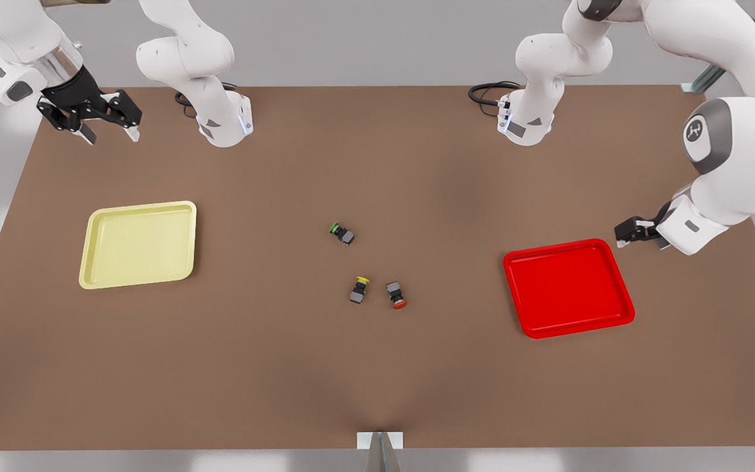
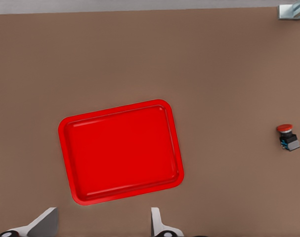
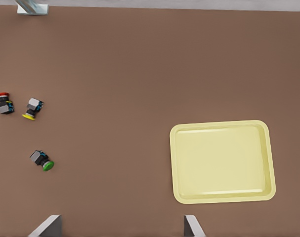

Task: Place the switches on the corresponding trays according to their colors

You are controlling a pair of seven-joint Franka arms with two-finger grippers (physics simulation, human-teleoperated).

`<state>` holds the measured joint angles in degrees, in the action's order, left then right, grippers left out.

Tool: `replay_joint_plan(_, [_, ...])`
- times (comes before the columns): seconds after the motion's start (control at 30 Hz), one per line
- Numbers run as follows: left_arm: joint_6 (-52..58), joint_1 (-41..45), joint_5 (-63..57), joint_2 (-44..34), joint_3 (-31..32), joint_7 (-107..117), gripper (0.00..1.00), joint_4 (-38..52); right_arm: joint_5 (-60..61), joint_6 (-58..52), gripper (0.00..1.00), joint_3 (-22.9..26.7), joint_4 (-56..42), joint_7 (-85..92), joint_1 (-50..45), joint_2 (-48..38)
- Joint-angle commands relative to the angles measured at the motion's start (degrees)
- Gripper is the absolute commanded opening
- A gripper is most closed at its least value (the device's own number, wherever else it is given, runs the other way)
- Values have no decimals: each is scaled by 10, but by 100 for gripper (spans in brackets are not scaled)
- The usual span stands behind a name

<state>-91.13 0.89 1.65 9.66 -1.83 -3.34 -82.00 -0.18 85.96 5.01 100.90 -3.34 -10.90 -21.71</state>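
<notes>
Front view: brown table (image 1: 377, 367). Yellow tray (image 1: 138, 244) sits toward the front view's left, red tray (image 1: 569, 288) toward its right, both w/ nothing in them. Three switches lie loose mid-table, apart from both trays: green switch (image 1: 341, 233) farthest back, yellow switch (image 1: 359, 289) and red switch (image 1: 396, 295) just beside each other. Right gripper (image 1: 107, 133) hangs above the table's back corner at the front view's left, fingers spread, nothing held. Left gripper (image 1: 630, 233) is just beyond the red tray's far corner; probably spread, hard to tell here.

Left wrist view: fingertips (image 2: 157, 219) wide apart, holding nothing, red tray (image 2: 121, 150) below, red switch (image 2: 287, 137) off to one side.

Right wrist view: fingertips (image 3: 193, 226) wide apart, no load; yellow tray (image 3: 222, 161), green switch (image 3: 41, 160), yellow switch (image 3: 32, 108), red switch (image 3: 3, 102) on the table.
</notes>
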Motion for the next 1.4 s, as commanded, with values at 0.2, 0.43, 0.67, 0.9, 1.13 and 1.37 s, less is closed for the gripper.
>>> replay_joint_plan(0.2, [-4,23,-31,15,27,32,100,-5,9,1,100,-26,-88,0,-5,126])
replay_joint_plan(0.43, [8,32,-31,30,87,114,100,-7,4,71,100,-206,-128,-351,-6,277])
replay_joint_plan(0.67, [14,45,-31,44,109,140,100,-9,-16,151,100,-227,-127,-592,-62,376])
replay_joint_plan(0.9, [-106,74,-78,142,220,366,100,-26,-62,272,100,-224,-130,-642,-104,495])
replay_joint_plan(1.13, [-247,90,-219,309,323,626,99,13,-116,293,100,-221,-229,-635,-102,615])
replay_joint_plan(1.37, [-309,123,-261,385,338,635,99,19,-70,236,100,-226,-91,-374,-5,437])
